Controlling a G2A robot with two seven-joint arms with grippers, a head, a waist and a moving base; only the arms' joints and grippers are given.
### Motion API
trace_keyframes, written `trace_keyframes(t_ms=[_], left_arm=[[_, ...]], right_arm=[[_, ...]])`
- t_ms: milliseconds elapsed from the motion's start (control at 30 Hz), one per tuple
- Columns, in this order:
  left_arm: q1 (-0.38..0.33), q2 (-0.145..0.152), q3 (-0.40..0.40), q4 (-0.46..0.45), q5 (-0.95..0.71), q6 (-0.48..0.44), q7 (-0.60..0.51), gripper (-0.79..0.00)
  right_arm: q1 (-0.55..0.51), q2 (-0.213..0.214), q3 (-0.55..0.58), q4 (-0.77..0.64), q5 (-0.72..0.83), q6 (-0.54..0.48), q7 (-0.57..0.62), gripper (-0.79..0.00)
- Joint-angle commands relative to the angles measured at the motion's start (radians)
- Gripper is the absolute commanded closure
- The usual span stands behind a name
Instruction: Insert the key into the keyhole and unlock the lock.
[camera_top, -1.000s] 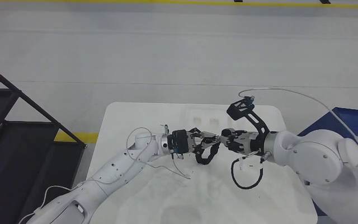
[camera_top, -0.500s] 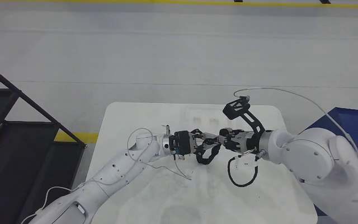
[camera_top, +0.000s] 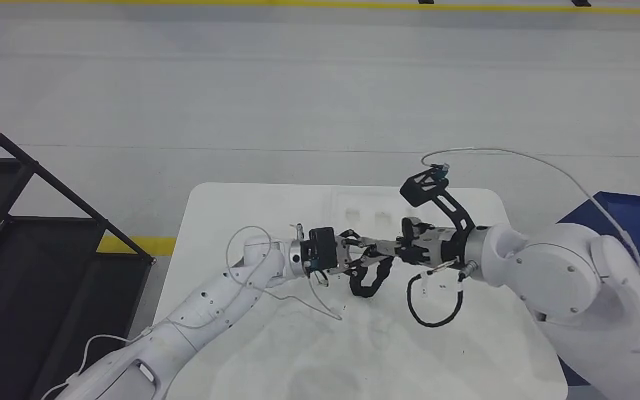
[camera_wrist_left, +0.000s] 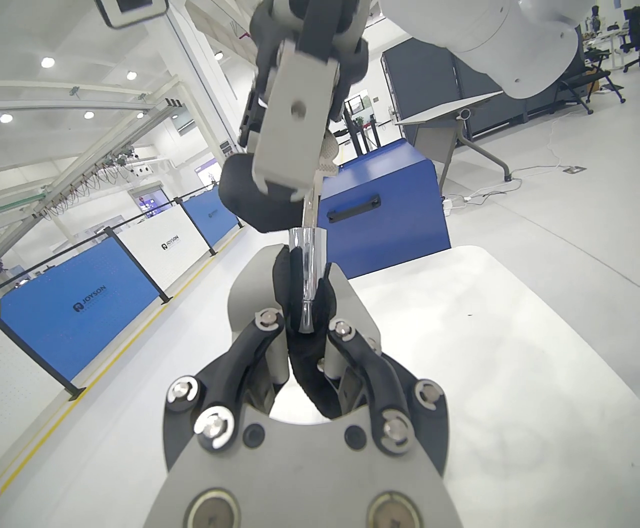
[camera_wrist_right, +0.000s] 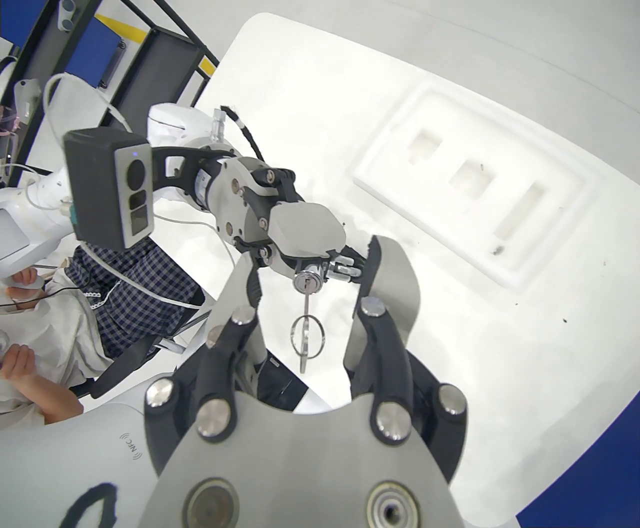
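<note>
The left gripper (camera_wrist_left: 305, 274) is above the middle of the table (camera_top: 330, 350). Its fingers (camera_wrist_left: 350, 300) pinch the lock (camera_wrist_left: 307, 260), a shiny metal cylinder, from both sides. The keyhole end of the lock points toward the right gripper (camera_wrist_right: 310, 262). A black loop (camera_top: 370, 280) hangs below the lock, over the table.

The key (camera_wrist_right: 303, 307) is in the keyhole, and its blade stands out from the lock face. A thin metal ring (camera_wrist_right: 307, 337) hangs on the free end of the key. The right gripper faces the left one, very near, so the two almost meet tip to tip. Its fingers (camera_wrist_right: 392, 280) are spread wide, one on each side of the key, and in the right wrist view they do not touch it.

Farther back, near the far edge of the table, lies a white foam tray (camera_wrist_right: 500, 272) with a few rectangular hollows.
</note>
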Motion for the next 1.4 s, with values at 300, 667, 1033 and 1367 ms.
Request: trace_keyframes(t_ms=[300, 667, 1033, 1367], left_arm=[[-0.064, -0.013, -0.013, 0.111, -0.136, -0.269, -0.083, 0.0], [-0.144, -0.018, 0.028, 0.182, -0.356, -0.419, -0.255, 0.0], [-0.2, 0.013, 0.114, 0.147, -0.514, -0.419, -0.357, 0.0], [-0.209, 0.03, 0.137, 0.129, -0.562, -0.419, -0.402, 0.0]], right_arm=[[-0.044, 0.03, 0.096, 0.004, -0.012, -0.618, 0.009, -0.785], [-0.145, 0.051, 0.151, 0.007, -0.048, -0.751, -0.021, -0.785], [-0.156, 0.052, 0.145, 0.0, -0.067, -0.8, -0.06, -0.785], [-0.146, 0.055, 0.103, -0.021, -0.213, -0.904, -0.117, -0.785]])
